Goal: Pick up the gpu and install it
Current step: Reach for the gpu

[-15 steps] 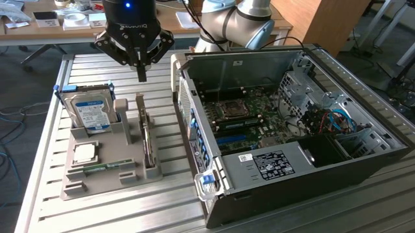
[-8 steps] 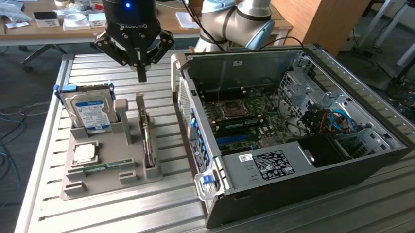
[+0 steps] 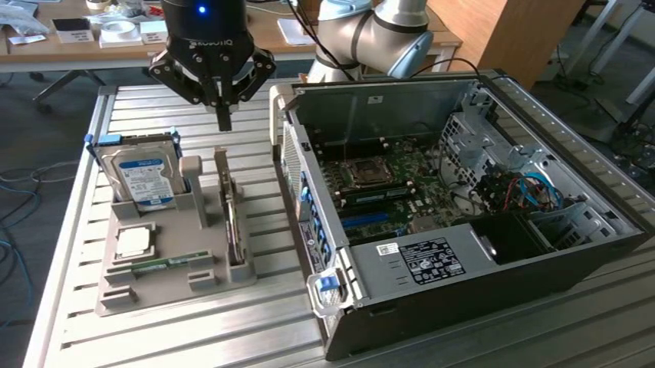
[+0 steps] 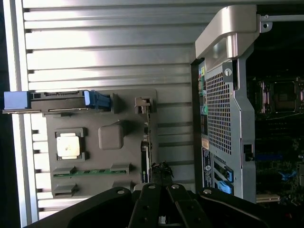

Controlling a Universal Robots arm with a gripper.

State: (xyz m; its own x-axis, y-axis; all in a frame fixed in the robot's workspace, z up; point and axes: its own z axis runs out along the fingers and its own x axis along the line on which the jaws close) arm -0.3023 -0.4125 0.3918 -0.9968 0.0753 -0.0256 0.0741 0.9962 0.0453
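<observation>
A grey holder tray (image 3: 174, 287) (image 4: 111, 166) is lying on the slatted metal table (image 3: 153, 337), and every place here is being given from that tray. The graphics card (image 3: 232, 218) (image 4: 147, 142) is being kept standing on its long edge in the slots along the side of the tray nearest the computer case (image 3: 461, 261) (image 4: 228, 123), and it is not being touched.

The gripper (image 3: 223, 115) (image 4: 159, 173) is being held in the air high above the tray. Its fingers (image 3: 223, 103) are being pressed together with nothing between them. In the wrist view the dark fingertips (image 4: 159, 168) are being seen in line with the card's thin upper edge; which end of the tray they are hanging over cannot be told.

A blue-labelled hard drive (image 3: 143, 172) (image 4: 57, 102) is being held upright at one end of the tray, on the side away from the case. A processor chip (image 3: 135, 241) (image 4: 69, 145) is lying flat in a pocket near the middle of the tray. A memory stick (image 3: 164, 264) (image 4: 90, 172) is being kept in a slot just past the chip, toward the end opposite the drive.

The case is lying on its side just beside the tray with its panel off, and the motherboard (image 3: 389, 184) is being left exposed.
</observation>
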